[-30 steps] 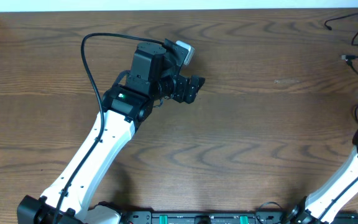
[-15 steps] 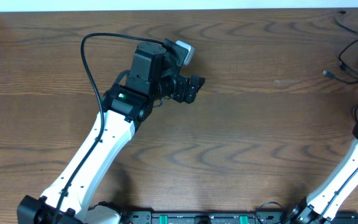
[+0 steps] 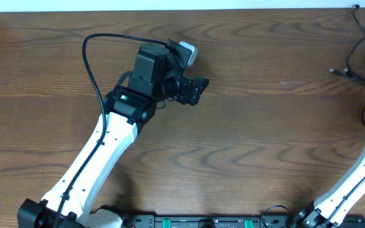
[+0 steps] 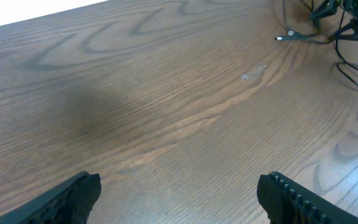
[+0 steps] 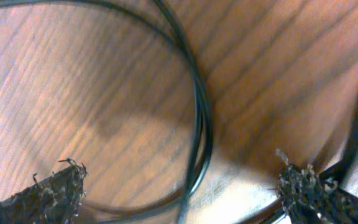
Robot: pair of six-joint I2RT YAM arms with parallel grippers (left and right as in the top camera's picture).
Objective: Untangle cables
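Observation:
The black cables (image 3: 363, 39) lie bunched at the table's far right edge, and a loose plug end (image 3: 336, 71) points left. They also show at the top right of the left wrist view as cables (image 4: 344, 31). My left gripper (image 3: 199, 90) hovers open over bare wood at the table's upper middle, far from them; its fingers (image 4: 73, 196) have nothing between them. My right gripper (image 5: 182, 186) stands open low over the wood. A thin cable loop (image 5: 197, 118) runs between its frayed fingertips (image 5: 58, 190), gripped by neither. In the overhead view the right gripper itself is off the right edge.
The right arm (image 3: 360, 171) rises from the lower right corner. The left arm (image 3: 100, 152) crosses the table's left half, its own black lead (image 3: 92, 66) arching above it. A small pale scuff (image 3: 291, 82) marks the wood.
My right gripper has gone from shut to wide open. The cables at the right edge have shifted, and the plug end now lies a little lower. The left arm has not moved.

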